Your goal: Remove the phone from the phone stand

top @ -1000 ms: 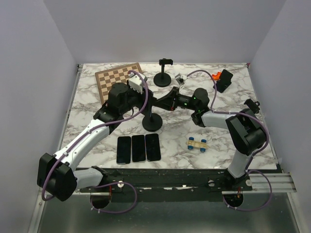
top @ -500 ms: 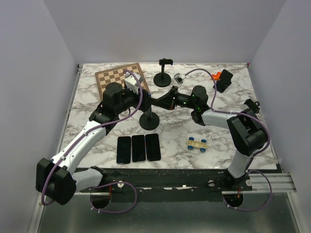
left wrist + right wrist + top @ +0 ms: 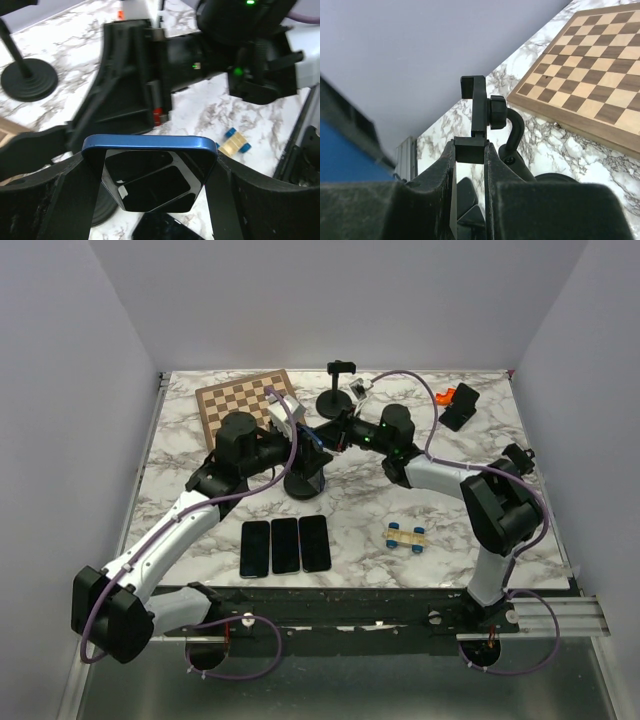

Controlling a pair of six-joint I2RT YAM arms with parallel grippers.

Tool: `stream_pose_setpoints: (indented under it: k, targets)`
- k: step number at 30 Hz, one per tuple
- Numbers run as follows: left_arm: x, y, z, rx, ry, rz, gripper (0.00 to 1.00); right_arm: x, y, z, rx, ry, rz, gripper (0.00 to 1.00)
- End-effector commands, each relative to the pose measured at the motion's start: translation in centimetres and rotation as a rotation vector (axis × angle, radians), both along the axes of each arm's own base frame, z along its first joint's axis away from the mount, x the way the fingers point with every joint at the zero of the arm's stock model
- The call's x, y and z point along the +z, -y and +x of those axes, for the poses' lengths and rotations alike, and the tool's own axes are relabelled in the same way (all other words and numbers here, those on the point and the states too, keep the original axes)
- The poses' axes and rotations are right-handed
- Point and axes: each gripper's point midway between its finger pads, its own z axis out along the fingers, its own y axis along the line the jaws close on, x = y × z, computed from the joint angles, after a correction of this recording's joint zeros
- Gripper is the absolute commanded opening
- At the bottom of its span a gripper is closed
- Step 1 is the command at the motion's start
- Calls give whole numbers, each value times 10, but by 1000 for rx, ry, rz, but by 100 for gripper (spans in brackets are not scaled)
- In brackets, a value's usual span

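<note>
Even soft overhead light; faint shadows; wrist views blurred up close, jaws out of focus

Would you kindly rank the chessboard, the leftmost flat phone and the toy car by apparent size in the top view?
1. Chessboard, clearly largest
2. Leftmost flat phone
3. Toy car, only slightly smaller

The left hand (image 3: 152, 197) grips the blue phone (image 3: 149, 176).

Glossy blue-edged phone (image 3: 150, 175), matt black plastic phone stand (image 3: 479, 107), smooth marble-patterned table (image 3: 370, 520), wooden chessboard (image 3: 235, 400).
</note>
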Motion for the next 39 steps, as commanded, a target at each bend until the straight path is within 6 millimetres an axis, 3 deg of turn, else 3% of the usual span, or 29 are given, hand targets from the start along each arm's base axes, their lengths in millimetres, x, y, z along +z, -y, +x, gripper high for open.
stream_pose_setpoints:
  k: [1, 9, 21, 28, 32, 36, 38, 39]
  targets:
    - [48, 15, -24, -119, 125, -77, 0, -25, -6, 25, -134, -80, -41, 1]
    - [58, 3, -27, -52, 171, -72, 0, -26, 2, 37, -188, -57, -93, 1]
    - [54, -26, -3, 184, 115, -41, 0, -42, 68, 75, -223, -76, -150, 1]
    - [50, -29, 1, 218, 94, -39, 0, -44, 70, 74, -182, -44, -204, 1]
    - [41, -24, 4, 205, 52, -28, 0, -51, 75, 73, -209, -58, -220, 47]
    - [31, -20, 6, 207, 12, -22, 0, -44, 86, 68, -276, -76, -213, 74]
    - [25, -15, 7, 204, -9, -10, 0, -39, 92, 63, -309, -95, -219, 98]
    - [21, -13, 7, 202, -20, 1, 0, -36, 96, 59, -317, -104, -230, 100]
